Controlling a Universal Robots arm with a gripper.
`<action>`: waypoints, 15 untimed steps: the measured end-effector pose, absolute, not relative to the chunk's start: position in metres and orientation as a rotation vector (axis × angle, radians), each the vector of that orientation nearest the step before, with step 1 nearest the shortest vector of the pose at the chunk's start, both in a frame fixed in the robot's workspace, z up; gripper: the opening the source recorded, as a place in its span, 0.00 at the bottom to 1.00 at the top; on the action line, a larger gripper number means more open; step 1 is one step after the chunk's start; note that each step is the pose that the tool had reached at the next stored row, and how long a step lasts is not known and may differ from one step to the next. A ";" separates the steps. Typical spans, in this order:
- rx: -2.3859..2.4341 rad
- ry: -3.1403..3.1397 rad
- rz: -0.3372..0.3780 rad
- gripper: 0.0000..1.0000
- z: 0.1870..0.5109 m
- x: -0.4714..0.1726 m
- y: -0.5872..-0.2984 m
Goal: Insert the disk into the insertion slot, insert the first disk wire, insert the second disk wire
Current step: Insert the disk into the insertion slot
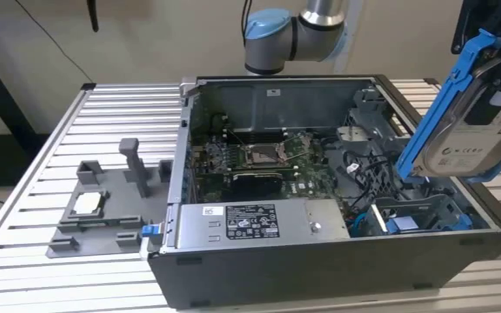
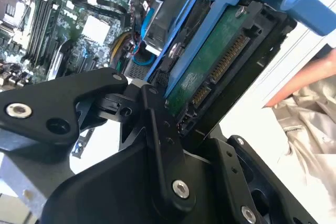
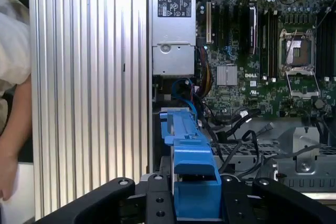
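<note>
Grey plastic fixture (image 1: 102,215) sat by the slatted table's (image 1: 24,261) edge at the exterior view's left, with a small silver chip (image 1: 88,203) lying on it. Open computer case (image 1: 338,267) stood mid-table, motherboard (image 1: 259,156) on its floor and power supply (image 1: 250,220) along its near wall. Insertion slot (image 1: 411,216) (blue-edged) lay in the case's near corner at the exterior view's right. Disk (image 1: 477,140) hung tilted above that corner, clear of the slot. Gripper (image 3: 195,203) was clamped tight on the disk's blue frame, seen in the first wrist view.
</note>
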State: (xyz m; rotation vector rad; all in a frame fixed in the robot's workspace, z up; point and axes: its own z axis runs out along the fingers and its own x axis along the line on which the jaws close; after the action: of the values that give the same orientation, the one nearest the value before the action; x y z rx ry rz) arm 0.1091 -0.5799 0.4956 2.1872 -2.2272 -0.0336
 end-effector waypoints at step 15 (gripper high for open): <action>2.224 -2.262 -0.059 0.32 0.476 0.109 -0.581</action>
State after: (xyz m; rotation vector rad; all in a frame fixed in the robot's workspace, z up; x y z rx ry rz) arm 0.1091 -0.5809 0.4765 2.2236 -2.2618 -0.0589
